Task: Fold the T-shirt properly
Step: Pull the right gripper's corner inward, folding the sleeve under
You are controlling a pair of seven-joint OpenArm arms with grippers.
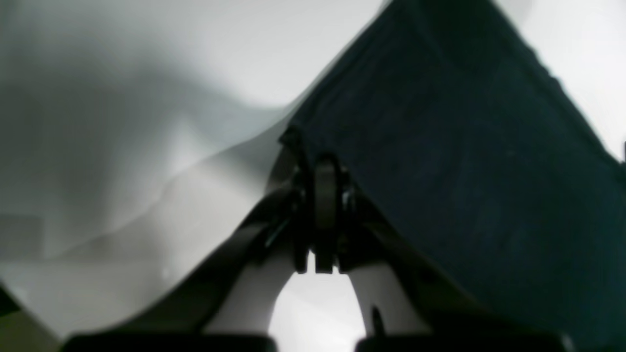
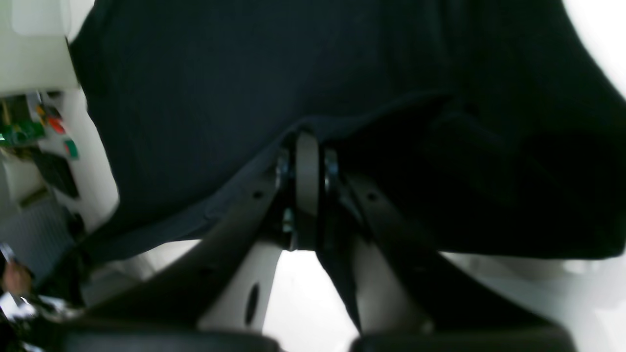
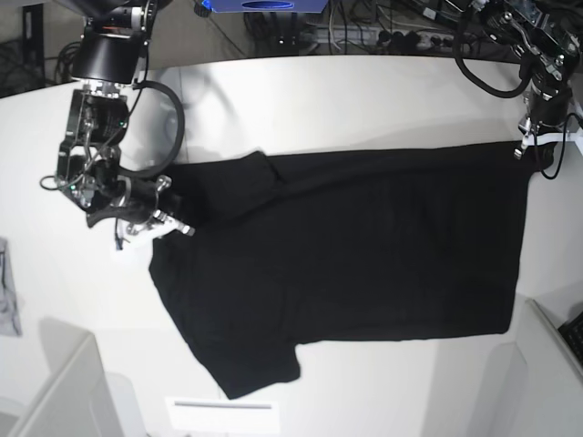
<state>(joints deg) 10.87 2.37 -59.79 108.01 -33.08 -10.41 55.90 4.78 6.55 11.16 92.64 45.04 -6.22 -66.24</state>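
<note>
The black T-shirt (image 3: 364, 246) is held up off the white table (image 3: 364, 100) between my grippers, plain side showing, with one sleeve toward the near edge. At the shirt's left end in the base view, my right gripper (image 3: 167, 221) is shut on the cloth edge. The right wrist view shows its fingers (image 2: 306, 146) pinched together with the T-shirt (image 2: 220, 98) draped over them. My left gripper (image 3: 528, 148) is at the far right corner of the shirt. In the left wrist view its fingers (image 1: 325, 171) are shut on the T-shirt (image 1: 464, 146) edge.
A small grey cloth (image 3: 7, 296) lies at the table's left edge. A white label (image 3: 223, 414) sits near the front edge below the sleeve. Cables and power strips (image 3: 383, 36) run along the back. Box edges rise at the front left (image 3: 64, 391) and front right (image 3: 556, 337).
</note>
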